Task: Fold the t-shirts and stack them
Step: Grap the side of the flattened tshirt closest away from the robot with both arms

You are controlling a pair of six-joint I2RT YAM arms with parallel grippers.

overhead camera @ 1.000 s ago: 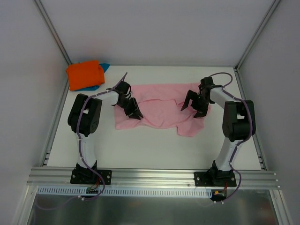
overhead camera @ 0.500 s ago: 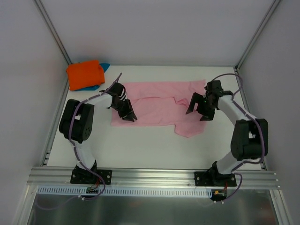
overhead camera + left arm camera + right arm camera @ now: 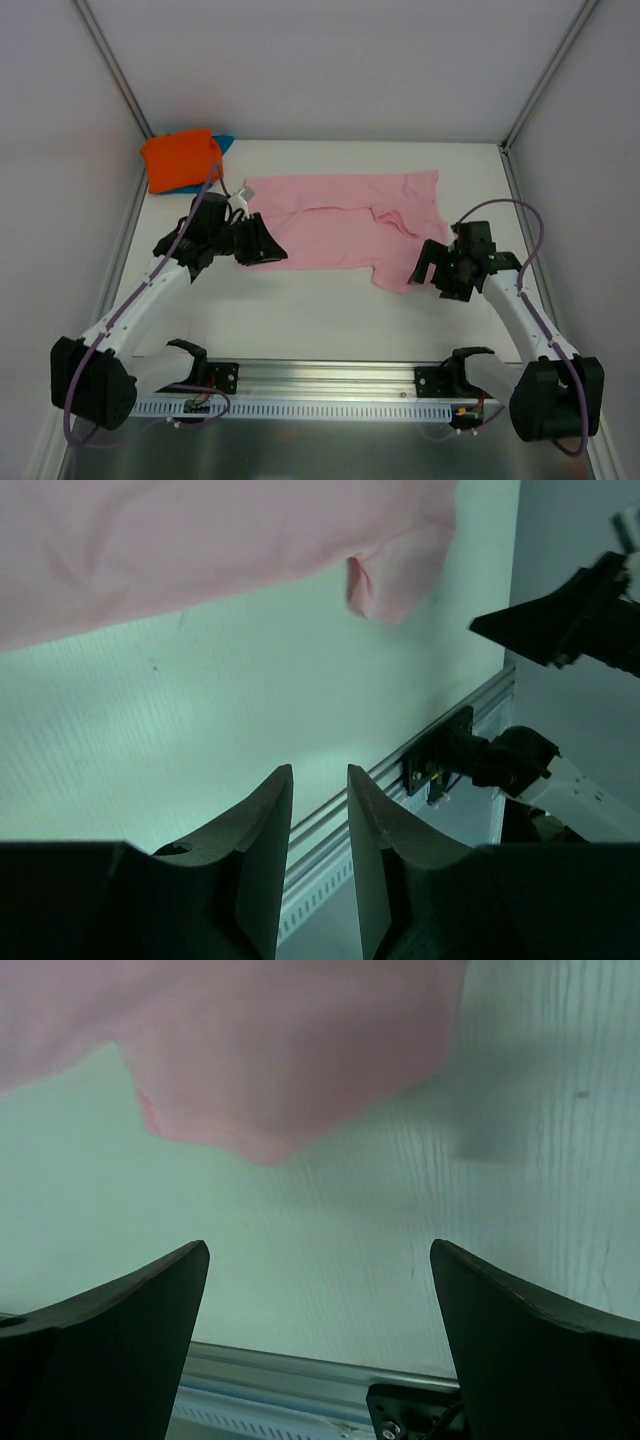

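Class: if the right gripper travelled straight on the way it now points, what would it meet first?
Probably the near corner of the pink t-shirt, lying ahead between the open fingers of the right gripper. If the gripper tilts down steeply, bare table may come first; depth is unclear.

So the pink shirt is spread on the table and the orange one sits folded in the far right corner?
Not quite: the orange t-shirt sits folded in the far left corner, as the top view shows. The pink t-shirt is indeed spread on the table.
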